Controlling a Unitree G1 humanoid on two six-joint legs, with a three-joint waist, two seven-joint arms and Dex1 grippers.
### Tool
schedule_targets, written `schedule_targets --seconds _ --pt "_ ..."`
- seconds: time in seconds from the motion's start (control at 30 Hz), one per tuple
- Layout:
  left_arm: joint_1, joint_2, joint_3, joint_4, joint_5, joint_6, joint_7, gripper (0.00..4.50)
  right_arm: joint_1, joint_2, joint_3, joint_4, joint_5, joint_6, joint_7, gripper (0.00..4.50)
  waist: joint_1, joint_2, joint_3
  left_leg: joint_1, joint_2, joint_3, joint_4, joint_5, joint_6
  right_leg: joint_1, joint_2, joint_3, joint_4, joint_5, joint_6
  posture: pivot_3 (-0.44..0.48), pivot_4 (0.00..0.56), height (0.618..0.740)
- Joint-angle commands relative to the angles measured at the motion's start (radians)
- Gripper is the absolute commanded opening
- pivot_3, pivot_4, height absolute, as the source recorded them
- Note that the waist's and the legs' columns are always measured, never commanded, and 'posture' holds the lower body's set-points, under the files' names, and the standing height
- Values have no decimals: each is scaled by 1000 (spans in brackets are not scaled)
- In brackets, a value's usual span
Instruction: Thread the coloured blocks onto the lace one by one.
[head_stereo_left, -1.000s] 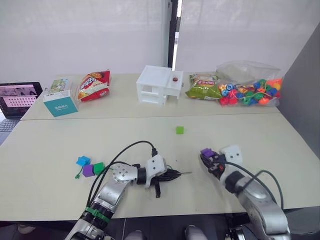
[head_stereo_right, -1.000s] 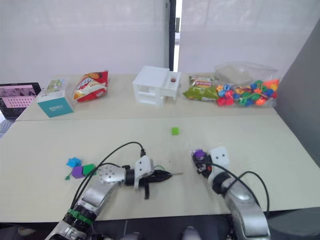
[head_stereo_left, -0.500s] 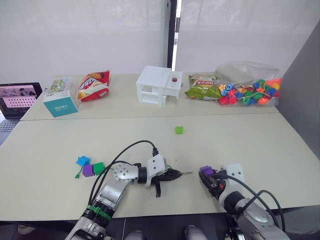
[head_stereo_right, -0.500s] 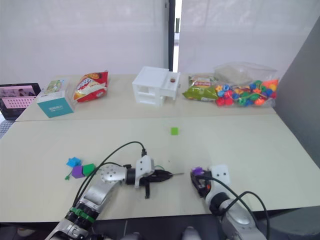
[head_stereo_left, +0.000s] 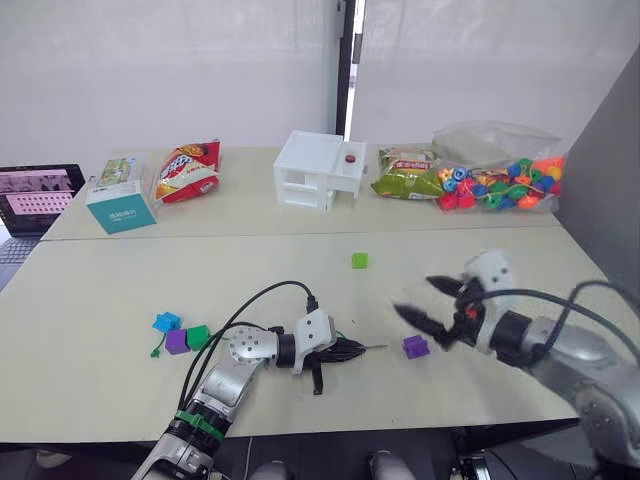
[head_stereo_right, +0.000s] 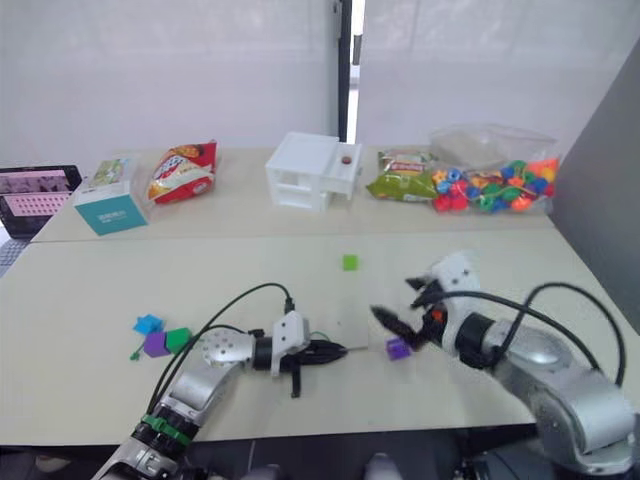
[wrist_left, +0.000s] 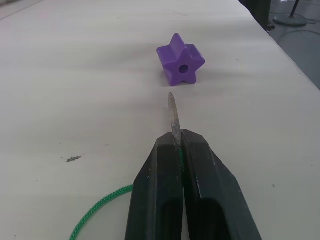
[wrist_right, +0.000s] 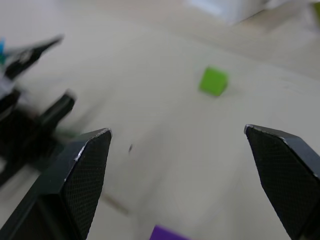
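Pinching the lace (wrist_left: 102, 206) with the left gripper (wrist_left: 176, 145) – fingers pressed together on it, the stiff dark tip (wrist_left: 173, 114) poking out ahead, aiming at the hole of a purple block (wrist_left: 180, 59) lying just beyond on the surface (head_stereo_left: 100, 300). Hovering over that block – right gripper (head_stereo_left: 433, 303), fingers spread wide, touching nothing. Sitting farther back, well apart: a light green block (head_stereo_left: 359, 260).
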Motion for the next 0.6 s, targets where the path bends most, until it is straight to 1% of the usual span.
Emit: schedule_targets --seconds 0.03,0.13,0.2,0.33,0.47,0.6 --pt "4 -3 4 -17 -11 -4 6 0 -63 -140 135 38 -141 -184 208 4484 0 0 0 0 0 0 0 0 0 0 0 0 0 0 0 0 150 740" --pt "9 3 -2 -25 -13 9 -3 0 -128 -193 234 119 -235 -317 340 4484 0 0 0 0 0 1 1 0 0 0 0 0 0 0 1 0 150 740" --pt "12 8 -5 -26 -12 19 -10 0 -164 -182 276 176 -268 -374 398 4484 0 -1 0 0 0 1 1 0 0 0 0 0 0 0 0 0 150 740" --pt "23 22 -20 -32 -11 39 -31 0 -281 -155 413 350 -464 -579 510 4484 -2 0 0 0 1 1 1 0 0 -1 0 0 0 0 0 0 150 740" --pt "30 30 -17 -50 -10 52 -28 0 -378 -108 473 458 -532 -648 609 4484 -3 0 0 0 1 1 0 0 0 -2 0 0 1 0 0 0 150 740" --pt "35 34 -16 -62 -8 62 -22 0 -389 -79 480 506 -564 -699 654 4484 -1 0 0 0 1 1 0 0 0 -2 0 0 1 0 0 0 150 740"
